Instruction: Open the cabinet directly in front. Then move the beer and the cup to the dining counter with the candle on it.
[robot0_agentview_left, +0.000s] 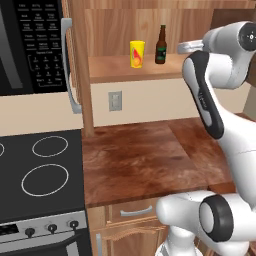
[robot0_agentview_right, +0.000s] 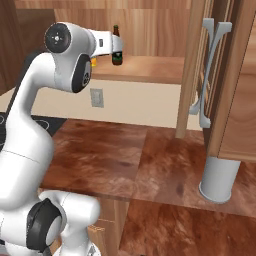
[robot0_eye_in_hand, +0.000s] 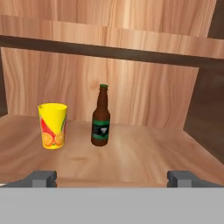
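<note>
Medium-brown wooden wall cabinet (robot0_agentview_left: 125, 67) stands open, its silver bar handles swung out to both sides. On its lower shelf the dark brown glass beer bottle (robot0_eye_in_hand: 101, 116) stands upright just beside the bright yellow tumbler cup (robot0_eye_in_hand: 52, 125) (apart, not touching). Two-finger gripper (robot0_eye_in_hand: 112, 178) sits level at the shelf's front edge, jaws spread wide, nothing between them.

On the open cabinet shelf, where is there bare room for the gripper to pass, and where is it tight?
The shelf is bare right of the beer up to the cabinet's side wall, and along the front edge ahead of the open gripper. It is tight only between the beer and the cup, which stand close but apart.
</note>
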